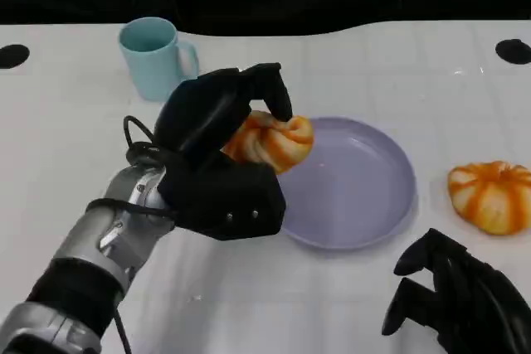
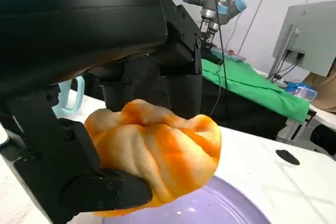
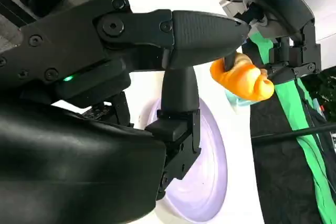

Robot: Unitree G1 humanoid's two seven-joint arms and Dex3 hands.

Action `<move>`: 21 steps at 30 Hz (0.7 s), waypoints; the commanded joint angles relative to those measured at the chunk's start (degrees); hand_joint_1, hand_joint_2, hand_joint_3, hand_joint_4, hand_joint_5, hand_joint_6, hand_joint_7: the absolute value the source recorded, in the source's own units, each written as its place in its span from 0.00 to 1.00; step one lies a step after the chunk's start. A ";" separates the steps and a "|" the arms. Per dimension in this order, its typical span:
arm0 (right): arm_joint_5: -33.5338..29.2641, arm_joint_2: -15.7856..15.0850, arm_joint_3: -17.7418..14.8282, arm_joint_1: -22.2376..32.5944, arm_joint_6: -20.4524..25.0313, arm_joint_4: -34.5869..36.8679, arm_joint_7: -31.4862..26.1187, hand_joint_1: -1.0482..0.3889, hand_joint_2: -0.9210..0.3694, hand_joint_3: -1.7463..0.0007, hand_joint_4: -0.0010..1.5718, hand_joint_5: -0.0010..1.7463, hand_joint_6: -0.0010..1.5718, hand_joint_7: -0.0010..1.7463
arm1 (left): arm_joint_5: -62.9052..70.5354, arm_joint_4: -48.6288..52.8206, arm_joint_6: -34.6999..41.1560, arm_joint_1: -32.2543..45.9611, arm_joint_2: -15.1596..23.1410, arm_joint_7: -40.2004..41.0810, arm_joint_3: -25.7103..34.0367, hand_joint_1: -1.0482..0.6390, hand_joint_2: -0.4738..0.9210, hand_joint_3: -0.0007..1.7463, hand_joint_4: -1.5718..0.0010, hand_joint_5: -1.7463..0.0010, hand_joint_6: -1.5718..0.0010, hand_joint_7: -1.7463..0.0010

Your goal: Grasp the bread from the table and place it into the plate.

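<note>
A light blue mug (image 1: pixel 154 57) stands at upper left on the white worktop (image 1: pixel 66 147). At frame centre, the left robot hand (image 1: pixel 217 151) grips the orange-striped bread (image 1: pixel 272 140) over the lavender plate's (image 1: pixel 365 205) left rim. A second bread roll (image 1: pixel 491 196) lies at right; the right robot hand (image 1: pixel 460 300), lower right, holds nothing, fingers loosely apart.

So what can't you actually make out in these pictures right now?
- Head view: the black left hand hides the near side of the orange-striped bread roll it holds, and part of the lilac round plate's rim.
- Head view: the black right hand is cut off by the edge.
- Right wrist view: that hand hides much of the plate.
</note>
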 commanded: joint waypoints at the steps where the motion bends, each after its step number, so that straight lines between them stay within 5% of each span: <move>1: 0.37 -0.22 -0.36 0.36 -0.40 -0.25 0.23 0.37 0.00 0.71 0.39 1.00 0.26 0.98 | 2.13 4.20 -1.62 -4.12 -2.23 2.11 -2.54 0.53 0.60 0.78 0.42 0.00 0.55 0.00; 8: -0.57 -0.12 0.28 0.90 -1.65 -0.42 0.17 0.36 0.00 0.71 0.39 1.00 0.27 0.99 | 4.95 14.82 -1.54 -10.66 -9.01 4.23 -7.39 0.50 0.66 0.71 0.40 0.00 0.55 0.00; 21: -0.82 -0.08 0.73 0.88 -2.14 -0.37 -0.24 0.37 0.00 0.71 0.39 1.00 0.27 0.98 | 5.03 19.79 -3.54 -12.91 -10.40 6.50 -8.68 0.50 0.67 0.69 0.40 0.00 0.55 0.00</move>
